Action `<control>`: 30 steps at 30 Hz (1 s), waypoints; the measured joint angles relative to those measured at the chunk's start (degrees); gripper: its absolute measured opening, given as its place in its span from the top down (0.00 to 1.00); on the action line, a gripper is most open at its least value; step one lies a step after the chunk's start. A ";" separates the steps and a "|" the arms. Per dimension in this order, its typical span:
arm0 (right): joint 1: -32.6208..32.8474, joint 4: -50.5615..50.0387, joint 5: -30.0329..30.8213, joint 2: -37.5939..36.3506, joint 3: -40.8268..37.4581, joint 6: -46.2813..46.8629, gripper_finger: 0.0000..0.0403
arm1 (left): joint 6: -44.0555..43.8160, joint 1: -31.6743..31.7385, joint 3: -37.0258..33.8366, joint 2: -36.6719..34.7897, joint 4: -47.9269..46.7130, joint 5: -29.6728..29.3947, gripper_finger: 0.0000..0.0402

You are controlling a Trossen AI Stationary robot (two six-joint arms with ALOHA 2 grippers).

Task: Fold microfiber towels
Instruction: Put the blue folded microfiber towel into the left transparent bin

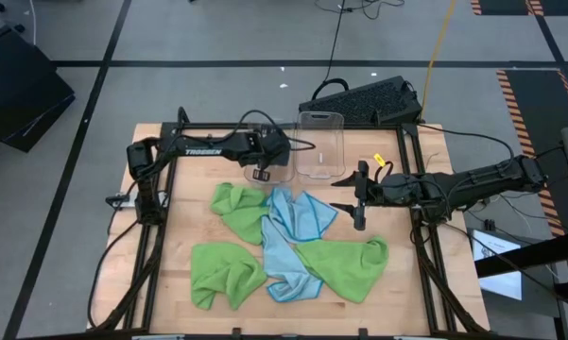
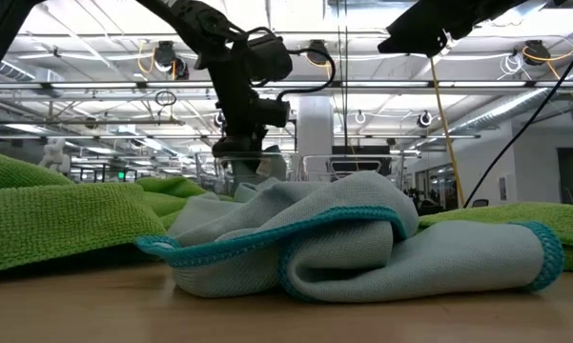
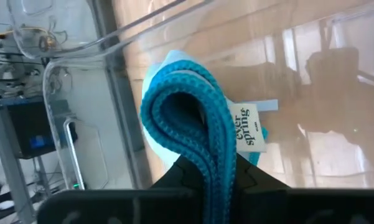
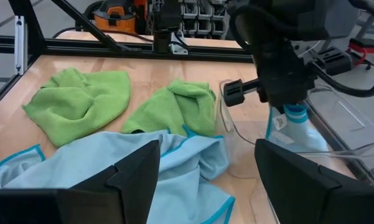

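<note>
Step in hand, by look: depositing folded blue towel (image 3: 196,134) in clear bin (image 1: 276,162). Left gripper (image 1: 262,173) pinched tight on towel inside bin. Right gripper (image 1: 360,200) beside bin, jaws wide, empty. Next: release, lift clear, fetch from towel pile (image 1: 284,246) in front of bin.

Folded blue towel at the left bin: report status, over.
Left gripper shut on folded blue towel, inside clear bin. Right gripper open, holding nothing, above the table. Unfolded towels heaped mid-table. Nothing in the way.

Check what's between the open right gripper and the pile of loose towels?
Bare wooden table separates right gripper from the crumpled blue-and-green microfiber towels in the high view.
</note>
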 joint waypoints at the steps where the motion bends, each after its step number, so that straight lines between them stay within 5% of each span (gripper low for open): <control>1: 0.00 0.00 0.00 0.00 0.00 -0.01 0.37 | -0.18 0.00 0.00 0.02 -0.20 0.02 0.96; 19: 0.00 0.02 0.00 0.00 0.00 -0.05 0.37 | -0.02 0.07 0.15 -1.17 -0.23 0.50 0.69; 30: -0.14 0.46 0.00 0.00 0.00 -0.67 0.37 | -4.23 1.50 0.22 -4.73 -2.24 13.70 0.71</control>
